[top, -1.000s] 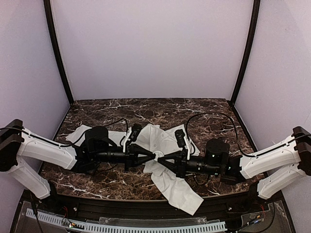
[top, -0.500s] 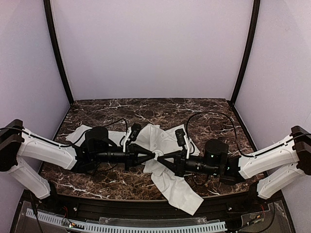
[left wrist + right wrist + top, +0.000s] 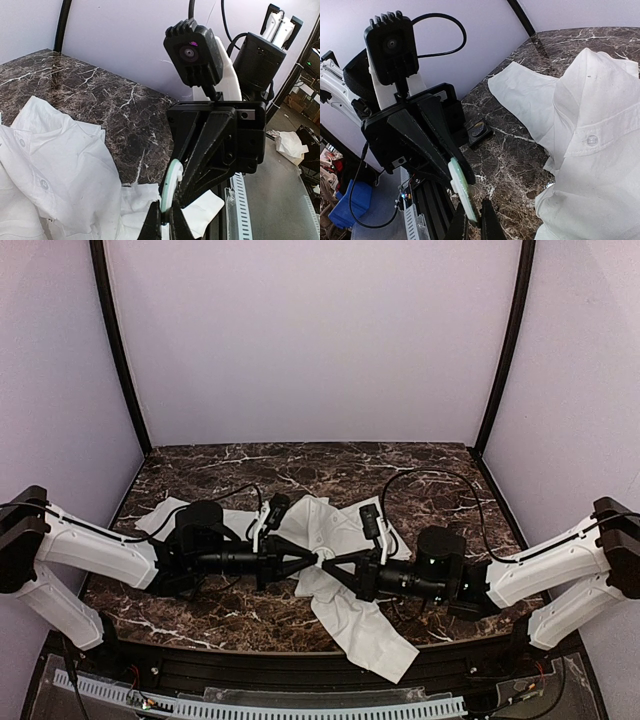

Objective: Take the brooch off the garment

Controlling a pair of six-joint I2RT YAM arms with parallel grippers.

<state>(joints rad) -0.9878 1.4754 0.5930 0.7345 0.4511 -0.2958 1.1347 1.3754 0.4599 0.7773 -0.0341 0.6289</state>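
Top external view: the left arm (image 3: pixel 100 550) and the right arm (image 3: pixel 545 565) are stretched low across the marble table (image 3: pixel 300 465) from opposite sides, forearms nearly level. Both wrists are rolled so that the wrist cameras sit on the far side. The left gripper (image 3: pixel 312 559) and the right gripper (image 3: pixel 332 561) are brought tip to tip over the middle of the white shirt (image 3: pixel 335 525), which is spread crumpled beneath them.

The brooch (image 3: pixel 322 558) is seen between the two tips as a small pale round shape. In both wrist views it is shown edge-on as a thin, pale green crescent. Its long line runs near upright in the frame and is tilted slightly, with its thin rim turned toward each camera.

In the left wrist view, the left fingers (image 3: pixel 151 223) are drawn almost together, with the lower end of the disc pinched between them. The right gripper's fingers are seen closing to a point on the upper part of the disc. In the right wrist view, the right fingers (image 3: pixel 488 220) are likewise narrowed onto the disc's lower end, and the left gripper is met at its upper part. Whether any cloth is caught on the brooch cannot be told. A small black tray (image 3: pixel 479 131) is seen on the marble beyond the left gripper.
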